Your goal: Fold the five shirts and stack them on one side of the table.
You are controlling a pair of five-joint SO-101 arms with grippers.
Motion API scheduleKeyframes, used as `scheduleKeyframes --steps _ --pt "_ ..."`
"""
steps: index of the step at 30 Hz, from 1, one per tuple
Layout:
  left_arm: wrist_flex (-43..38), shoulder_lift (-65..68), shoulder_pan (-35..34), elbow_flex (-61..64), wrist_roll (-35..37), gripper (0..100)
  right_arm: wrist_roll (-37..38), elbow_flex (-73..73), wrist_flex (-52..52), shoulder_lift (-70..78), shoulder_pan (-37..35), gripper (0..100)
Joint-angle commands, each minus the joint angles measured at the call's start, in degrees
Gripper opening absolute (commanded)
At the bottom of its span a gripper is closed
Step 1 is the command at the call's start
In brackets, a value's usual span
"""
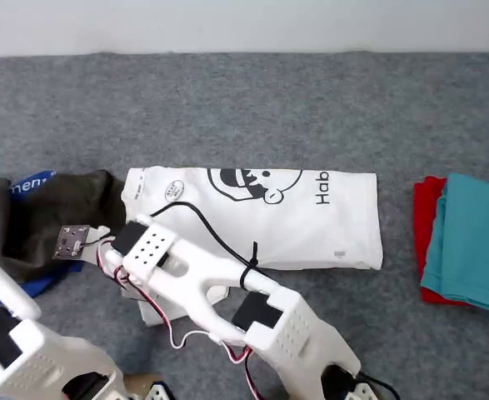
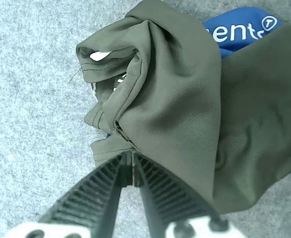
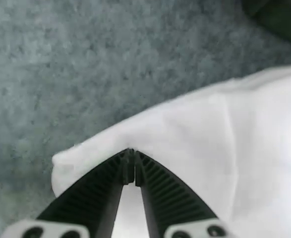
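A white shirt with a black print lies folded lengthwise across the middle of the table. My right gripper is shut and empty just above its near left corner, white cloth spreading out past the fingertips. The right arm crosses the shirt's front edge. At the left lies a crumpled olive shirt over a blue shirt. My left gripper is shut and empty above the hem of the bunched olive shirt, and the blue shirt peeks out beyond it.
At the right edge a folded teal shirt rests on a folded red shirt. Grey carpet-like table stretches bare behind the shirts. The left arm fills the near left corner.
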Motion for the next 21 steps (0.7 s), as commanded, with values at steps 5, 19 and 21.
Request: scheduleKeyframes --steps 5,19,21 --pt "-1.23 -0.62 0.26 -1.36 -0.53 2 0.0 -4.84 17.19 -9.98 -0.13 1.3" --pt "-3.87 -1.23 0.26 2.95 -0.53 2 0.09 5.98 9.8 -9.36 -0.13 29.1" --pt "-3.87 -1.23 0.18 2.95 -0.53 2 0.09 6.33 8.75 -7.34 -0.13 29.1"
